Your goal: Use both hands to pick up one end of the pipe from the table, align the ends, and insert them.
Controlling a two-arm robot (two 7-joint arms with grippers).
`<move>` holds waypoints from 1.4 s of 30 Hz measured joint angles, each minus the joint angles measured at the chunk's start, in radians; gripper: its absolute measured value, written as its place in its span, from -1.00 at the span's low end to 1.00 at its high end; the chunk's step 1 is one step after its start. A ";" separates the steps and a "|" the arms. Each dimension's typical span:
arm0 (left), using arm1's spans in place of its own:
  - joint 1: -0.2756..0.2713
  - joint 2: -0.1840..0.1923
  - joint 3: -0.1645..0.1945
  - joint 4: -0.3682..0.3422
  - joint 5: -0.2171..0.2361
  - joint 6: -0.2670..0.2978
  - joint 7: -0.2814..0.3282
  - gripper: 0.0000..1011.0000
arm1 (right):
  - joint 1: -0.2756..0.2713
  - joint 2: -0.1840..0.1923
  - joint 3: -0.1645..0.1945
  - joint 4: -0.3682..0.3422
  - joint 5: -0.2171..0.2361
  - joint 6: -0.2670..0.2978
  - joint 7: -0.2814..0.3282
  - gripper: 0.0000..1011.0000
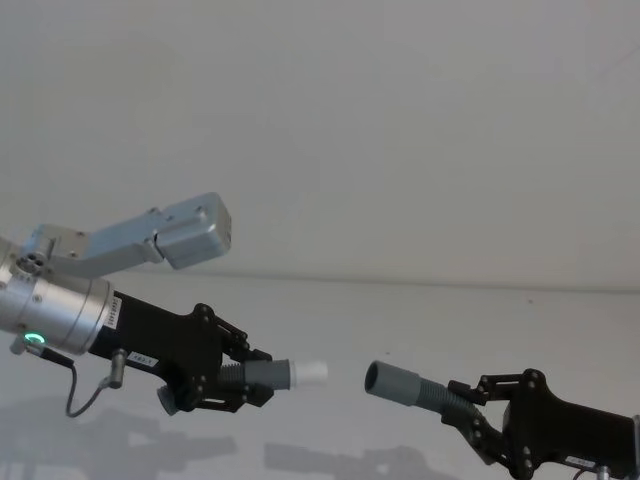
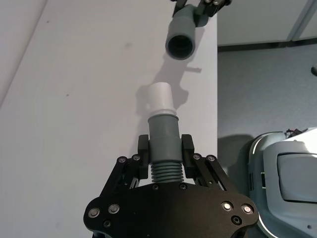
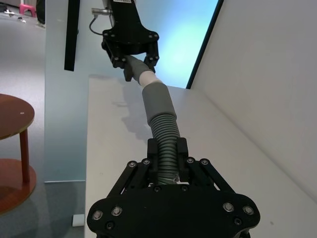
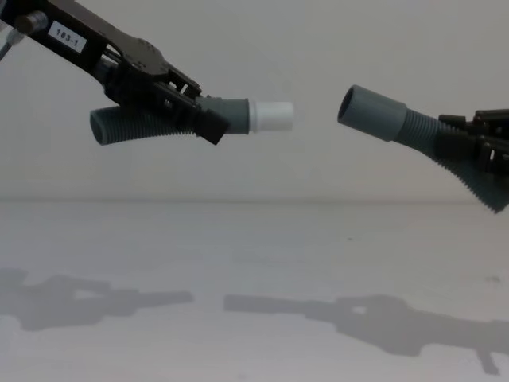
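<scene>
Left gripper (image 2: 165,146) is hovering above table (image 4: 254,263), fingers clamping first hose (image 4: 135,125) behind its collar | right gripper (image 3: 167,148) is hovering above table, fingers clamping second hose (image 4: 425,134) on its ribs | white tip (image 4: 272,116) is facing grey cuff (image 4: 372,113), both hanging above table, near but not touching.

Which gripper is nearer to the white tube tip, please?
Left. The left gripper clamps the hose a short way behind the white tube tip; the right gripper is across the gap, holding the other hose.
</scene>
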 joint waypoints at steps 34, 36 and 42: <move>-0.097 -0.027 0.068 0.079 0.026 -0.035 -0.103 -0.30 | 0.008 0.003 -0.006 0.011 0.002 -0.028 0.015 -0.62; -0.104 -0.030 0.073 0.086 0.026 -0.039 -0.116 -0.30 | 0.008 0.004 -0.006 0.011 0.002 -0.028 0.015 -0.62; -0.130 -0.042 0.089 0.109 0.025 -0.050 -0.146 -0.30 | 0.009 0.004 -0.006 0.011 0.002 -0.029 0.016 -0.62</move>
